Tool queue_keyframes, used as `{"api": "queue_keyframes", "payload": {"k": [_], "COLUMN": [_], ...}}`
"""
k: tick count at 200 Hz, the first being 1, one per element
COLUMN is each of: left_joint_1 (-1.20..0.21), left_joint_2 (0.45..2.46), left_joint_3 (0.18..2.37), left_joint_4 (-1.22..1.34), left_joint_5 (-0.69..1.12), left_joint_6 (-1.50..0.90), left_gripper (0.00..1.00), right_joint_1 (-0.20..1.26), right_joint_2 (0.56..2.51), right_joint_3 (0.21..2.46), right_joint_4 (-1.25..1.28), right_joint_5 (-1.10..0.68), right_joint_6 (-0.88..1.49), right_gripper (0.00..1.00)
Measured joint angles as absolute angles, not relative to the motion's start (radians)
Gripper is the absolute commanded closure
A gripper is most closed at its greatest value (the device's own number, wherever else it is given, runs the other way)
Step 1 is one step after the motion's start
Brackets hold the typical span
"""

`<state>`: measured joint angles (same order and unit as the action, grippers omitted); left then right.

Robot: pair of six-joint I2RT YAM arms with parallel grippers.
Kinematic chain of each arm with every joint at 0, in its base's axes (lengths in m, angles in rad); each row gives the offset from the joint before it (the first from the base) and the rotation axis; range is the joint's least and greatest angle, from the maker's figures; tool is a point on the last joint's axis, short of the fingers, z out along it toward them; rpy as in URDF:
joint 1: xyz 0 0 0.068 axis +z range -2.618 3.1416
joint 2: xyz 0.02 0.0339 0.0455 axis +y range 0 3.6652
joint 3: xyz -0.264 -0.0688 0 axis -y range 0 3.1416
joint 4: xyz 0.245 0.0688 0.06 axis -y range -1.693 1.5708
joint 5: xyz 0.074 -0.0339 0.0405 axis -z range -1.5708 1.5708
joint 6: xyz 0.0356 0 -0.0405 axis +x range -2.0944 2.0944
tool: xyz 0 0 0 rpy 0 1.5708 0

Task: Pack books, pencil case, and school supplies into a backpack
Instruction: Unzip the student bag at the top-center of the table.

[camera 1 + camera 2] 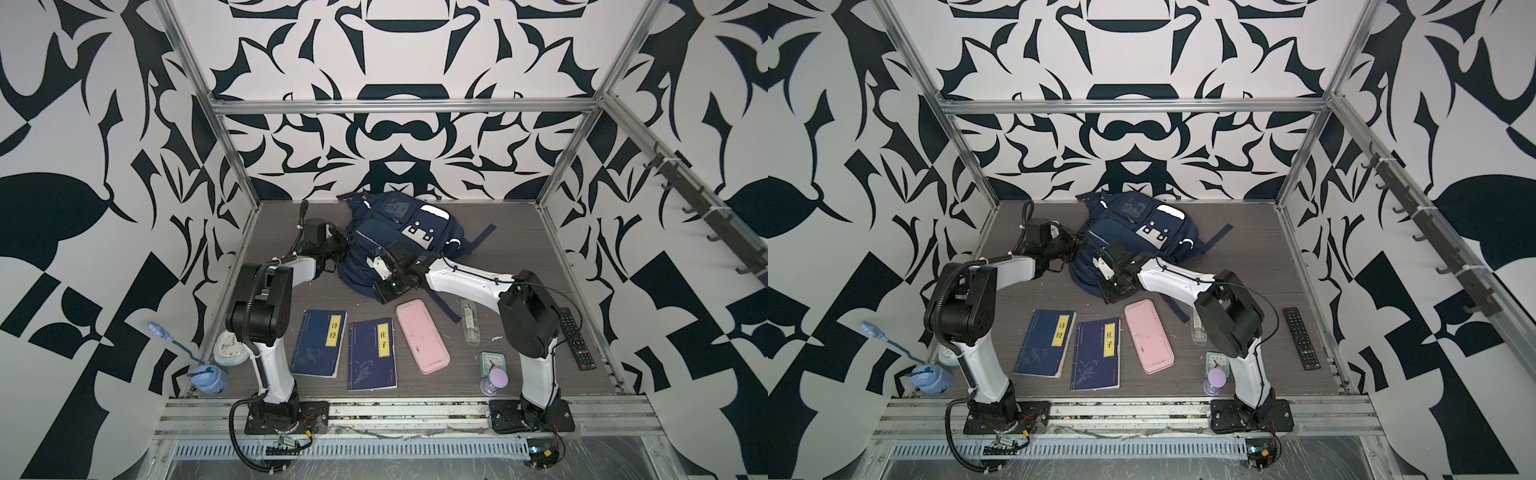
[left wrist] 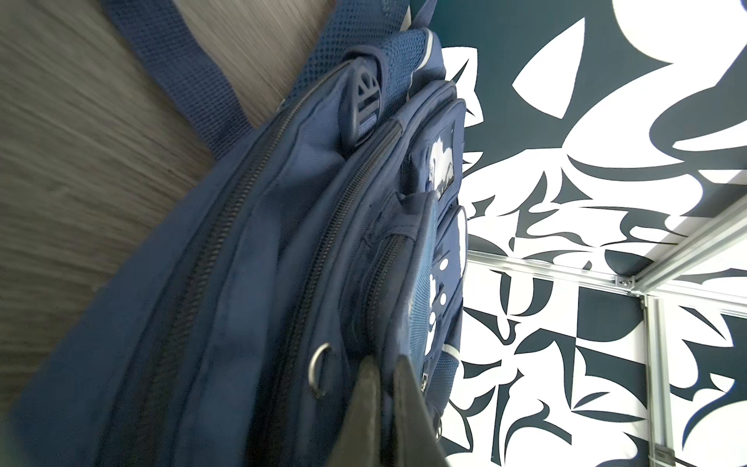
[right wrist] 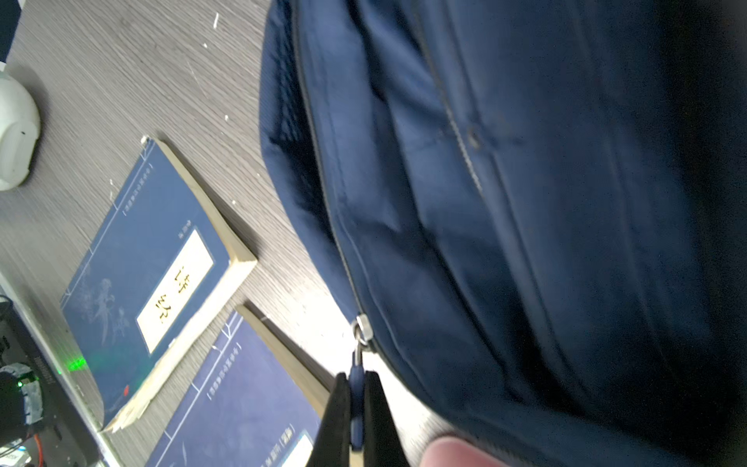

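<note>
Before the backpack [image 1: 386, 232], books [image 1: 319, 343] lie lengthwise toward it.

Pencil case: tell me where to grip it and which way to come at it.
Grip the pencil case across its narrow width, near mid-length, probably straight down from above. It lies flat on the table, and both long edges have bare table beside them, toward the book on one side and the clear packet on the other.
</note>
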<state>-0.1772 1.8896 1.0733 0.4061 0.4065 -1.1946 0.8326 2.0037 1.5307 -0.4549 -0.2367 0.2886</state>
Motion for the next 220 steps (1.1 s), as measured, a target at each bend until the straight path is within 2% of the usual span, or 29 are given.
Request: {"api": "queue_keyframes", "payload": {"k": [75, 129, 181, 220], "left_joint_1": [-0.171, -0.148, -0.262, -0.363], "left_joint_2": [1.889, 1.84, 1.819, 1.855], "left_joint_3": [1.066, 0.88, 0.853, 0.922], "left_joint_4": [0.418, 0.578, 0.662, 0.678], "left_joint_5": [0.406, 0.339, 0.199, 0.116], "left_joint_6": [-1.201, -1.264, -1.314, -1.354], "left_gripper": [1.0, 1.0, 1.0, 1.0], "right_joint_1": [0.832, 0.776, 0.704, 0.679], "right_joint_2": [2.11, 2.052, 1.941, 1.867], "right_joint_3": [1.668, 1.623, 1.541, 1.472], "right_joint_4": [-0.426, -0.413, -0.448, -0.494], "right_joint_5": [-0.259, -0.28, -0.291, -0.267], "right_joint_6": [0.369, 0.37, 0.335, 0.31], "right_gripper": [1.0, 1.0, 1.0, 1.0]}}
